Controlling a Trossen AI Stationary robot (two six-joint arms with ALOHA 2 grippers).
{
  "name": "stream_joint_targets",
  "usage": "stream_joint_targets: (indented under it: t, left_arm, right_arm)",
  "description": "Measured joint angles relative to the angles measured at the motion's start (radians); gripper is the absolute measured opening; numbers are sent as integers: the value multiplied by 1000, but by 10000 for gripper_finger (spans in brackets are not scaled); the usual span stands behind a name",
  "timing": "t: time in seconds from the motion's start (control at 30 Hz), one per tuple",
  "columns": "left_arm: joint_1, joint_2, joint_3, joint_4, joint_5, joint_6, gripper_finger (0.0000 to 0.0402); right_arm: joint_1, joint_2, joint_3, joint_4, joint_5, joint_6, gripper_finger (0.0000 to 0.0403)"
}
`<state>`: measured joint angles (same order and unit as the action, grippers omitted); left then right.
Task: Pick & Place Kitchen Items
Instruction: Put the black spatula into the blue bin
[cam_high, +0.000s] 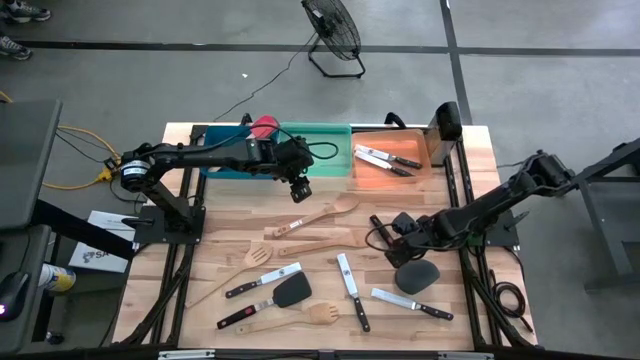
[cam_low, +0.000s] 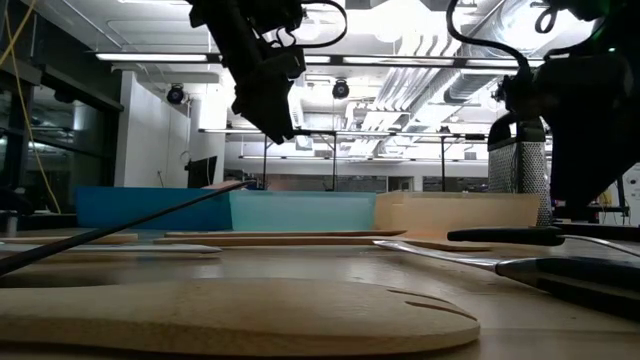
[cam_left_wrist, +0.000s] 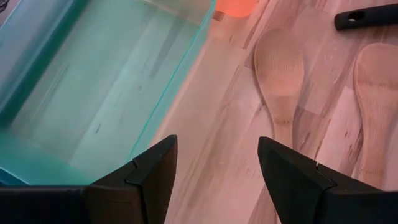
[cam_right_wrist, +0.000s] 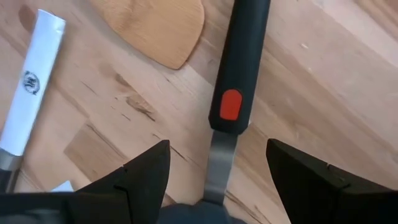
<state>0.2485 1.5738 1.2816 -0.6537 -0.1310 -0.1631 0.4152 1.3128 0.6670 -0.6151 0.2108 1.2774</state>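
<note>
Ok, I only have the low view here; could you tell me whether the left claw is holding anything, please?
Observer: No, the left claw is open and empty, above the table at the green bin's edge.
Operator: Thank you. What is under the right claw?
Observer: The right claw, open, straddles the black turner, whose handle has a red spot.
Operator: Is anything in the orange bin?
Observer: Yes, black-handled knives lie in the orange bin.
</note>
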Motion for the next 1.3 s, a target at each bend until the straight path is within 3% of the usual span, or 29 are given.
stream_joint_targets:
  t: [0.6,0.73,1.0,1.3]
  left_arm:
    - [0,0,0,1,0,0,218]
    - [0,0,0,2,0,-1,218]
    - [0,0,0,2,1,-2,218]
    - [0,0,0,7,1,33,218]
  right_arm:
    - [22,268,12,59,23,61,250]
    - [22,267,11,44,24,63,207]
    - [18,264,10,26,15,63,65]
    - [-1,197,54,-73,-14,-59,62]
